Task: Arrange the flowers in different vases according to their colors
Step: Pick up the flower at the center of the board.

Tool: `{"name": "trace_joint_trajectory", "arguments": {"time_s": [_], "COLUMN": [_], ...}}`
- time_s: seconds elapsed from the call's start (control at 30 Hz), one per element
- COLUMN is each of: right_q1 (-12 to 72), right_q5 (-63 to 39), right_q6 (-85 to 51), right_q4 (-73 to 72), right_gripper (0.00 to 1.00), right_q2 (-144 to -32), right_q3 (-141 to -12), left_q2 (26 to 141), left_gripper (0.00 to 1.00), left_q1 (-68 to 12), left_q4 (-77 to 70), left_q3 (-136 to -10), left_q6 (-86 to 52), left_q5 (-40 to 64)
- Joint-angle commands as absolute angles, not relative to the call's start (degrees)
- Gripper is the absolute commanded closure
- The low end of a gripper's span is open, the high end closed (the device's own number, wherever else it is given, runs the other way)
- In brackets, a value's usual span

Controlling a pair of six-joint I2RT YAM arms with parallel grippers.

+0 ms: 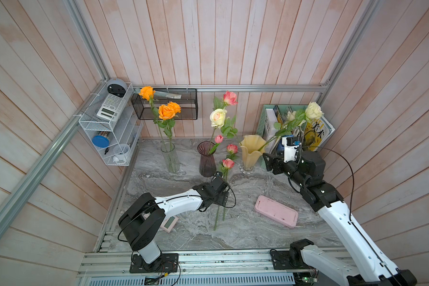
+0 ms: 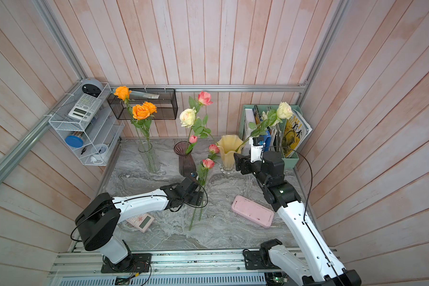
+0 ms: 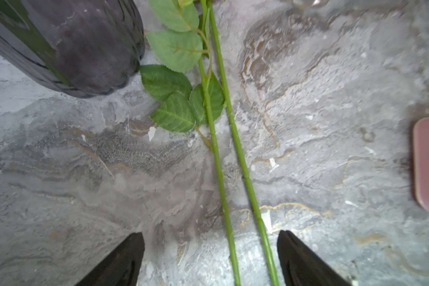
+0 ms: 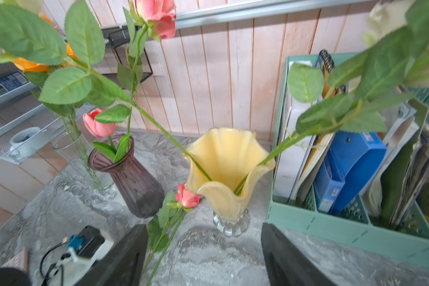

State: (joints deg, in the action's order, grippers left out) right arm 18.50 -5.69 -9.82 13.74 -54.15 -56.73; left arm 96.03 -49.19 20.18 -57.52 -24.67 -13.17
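Pink is the colour in hand: two pink artificial roses with long green stems point(image 1: 228, 163) lie flat on the grey marbled table point(image 1: 245, 232). They are just beside the dark purple ribbed glass vase point(image 1: 206, 158), on its side toward the pale yellow ruffled-rim vase point(image 1: 250, 151). The purple vase already holds a pink tulip point(image 1: 218, 138) and a tall pink rose point(image 1: 230, 97).

The left gripper point(image 3: 210, 232) hovers low over the stems point(image 3: 218, 161), nearer to the robot than the purple vase. Its jaws are released, one on each outer side of the pair, grasping nothing. The right gripper point(image 4: 203, 225) is also released and empty, beyond the lying roses from the purple vase.

I judge that the next move calls for closing on the stems, lifting them, and guiding the cut ends into the narrow purple neck.
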Motion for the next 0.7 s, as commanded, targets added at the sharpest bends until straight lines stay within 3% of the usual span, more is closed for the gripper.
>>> {"name": "trace_joint_trajectory", "arguments": {"time_s": [0.0, 0.43, 0.67], "right_q1": [18.8, 23.0, 23.8], "right_q5": [-8.3, -10.4, -10.5], "right_q6": [-13.5, -18.1, -18.5], "right_q4": [18.9, 25.1, 25.4], "right_gripper": [0.22, 0.23, 0.23], "right_q2": [-50.5, -41.0, -39.6], "right_q3": [-54.6, -46.9, -45.1], "left_q2": [97.9, 106.0, 110.0], "left_gripper": [0.13, 0.16, 0.31], "left_q1": [-49.4, -49.4, -49.4], "left_q4": [25.7, 30.5, 32.0], "left_q3": [-59.6, -66.1, -69.8], "left_q6": [-24.5, -22.4, -22.0], "left_q5": [-16.2, -15.9, -13.4]}}
